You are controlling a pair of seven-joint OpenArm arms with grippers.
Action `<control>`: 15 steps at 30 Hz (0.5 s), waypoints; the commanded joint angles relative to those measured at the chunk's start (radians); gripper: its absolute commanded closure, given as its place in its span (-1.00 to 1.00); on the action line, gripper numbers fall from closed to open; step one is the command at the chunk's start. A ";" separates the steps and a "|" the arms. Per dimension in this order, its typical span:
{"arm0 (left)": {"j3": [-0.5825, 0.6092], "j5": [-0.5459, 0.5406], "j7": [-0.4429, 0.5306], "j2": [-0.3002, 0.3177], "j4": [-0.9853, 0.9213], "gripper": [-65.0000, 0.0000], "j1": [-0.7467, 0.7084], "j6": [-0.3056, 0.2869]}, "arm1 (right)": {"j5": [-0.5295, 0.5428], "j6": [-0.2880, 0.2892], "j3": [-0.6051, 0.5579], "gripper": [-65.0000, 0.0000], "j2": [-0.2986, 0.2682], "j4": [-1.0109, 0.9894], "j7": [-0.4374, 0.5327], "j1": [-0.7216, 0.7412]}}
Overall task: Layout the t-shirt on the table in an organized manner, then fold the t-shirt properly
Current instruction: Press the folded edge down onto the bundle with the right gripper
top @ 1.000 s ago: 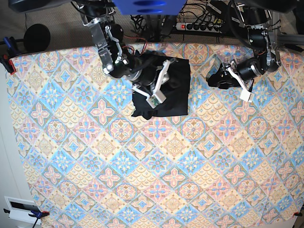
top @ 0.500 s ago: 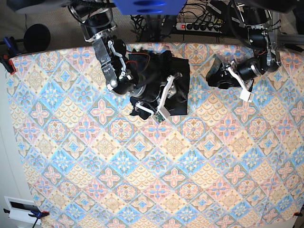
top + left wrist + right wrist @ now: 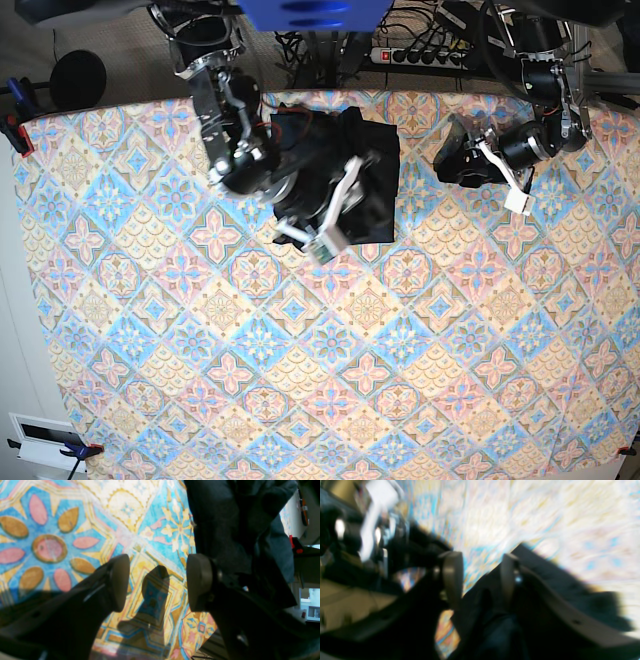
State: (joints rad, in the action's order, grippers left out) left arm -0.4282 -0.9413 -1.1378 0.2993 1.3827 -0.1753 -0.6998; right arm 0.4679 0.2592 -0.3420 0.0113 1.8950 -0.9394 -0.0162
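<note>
Surface (image 3: 300,380): the patterned cloth covers the whole working area. Most of it lies bare on the near side of the t-shirt. Risk: a tool dragged low could catch and ruck this cloth as well as the garment, spoiling any flat layout.

T-shirt (image 3: 375,175): a compact black bundle at the far edge of the surface, roughly squared on its right side and rumpled on its left. It is not spread out. Risk: being so near the far edge, a pull in the wrong direction could slide part of it off the surface; lifting one layer only could unroll it unevenly.

Right arm: reaches over the left half of the t-shirt and hides much of that side in the base view. Risk: fabric under the arm cannot be checked for snags.

Right tool (image 3: 480,577): the wrist view is heavily blurred. The pads stand apart with dark cloth lying between and below them; whether they pinch the t-shirt cannot be told. Risk: a partial pinch could slip out on lifting and let the fold collapse.

Left tool (image 3: 156,582): jaws open and empty, over bare pattern just to the right of the t-shirt, with the garment's edge beside one pad (image 3: 198,580). Risk: closing from here would likely miss the fabric or nip only the hem.
</note>
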 commanded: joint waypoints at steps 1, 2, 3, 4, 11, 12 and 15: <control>-0.004 0.005 -0.008 0.011 0.013 -0.04 0.003 0.002 | 0.005 -0.002 0.031 0.55 0.000 0.030 0.024 0.019; -0.004 0.005 -0.008 0.011 0.013 -0.04 0.003 0.002 | 0.001 -0.002 0.060 0.67 0.000 0.033 0.024 0.019; -0.004 0.005 -0.008 0.011 0.013 -0.04 0.003 0.002 | 0.001 -0.002 0.100 0.82 0.000 0.033 0.024 0.019; -0.004 0.005 -0.008 0.011 0.013 -0.04 0.003 0.002 | -0.001 -0.002 0.136 0.96 0.000 0.033 0.024 0.019; -0.004 0.005 -0.008 0.011 0.013 -0.04 -0.002 0.002 | -0.077 -0.002 0.234 1.00 -0.035 0.025 0.021 0.015; -0.004 0.005 -0.008 0.011 0.013 -0.04 -0.002 0.002 | -0.110 -0.002 0.217 1.00 -0.038 0.025 0.023 0.015; -0.004 0.005 -0.008 0.011 0.013 -0.04 -0.002 0.002 | -0.277 -0.002 0.148 1.00 -0.037 0.025 0.024 -0.003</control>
State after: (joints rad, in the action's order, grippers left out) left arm -0.4286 -0.9413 -1.1362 0.2993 1.3827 -0.1776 -0.6998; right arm 0.1696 0.2565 -0.1974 -0.0303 1.9030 -0.9352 -0.0280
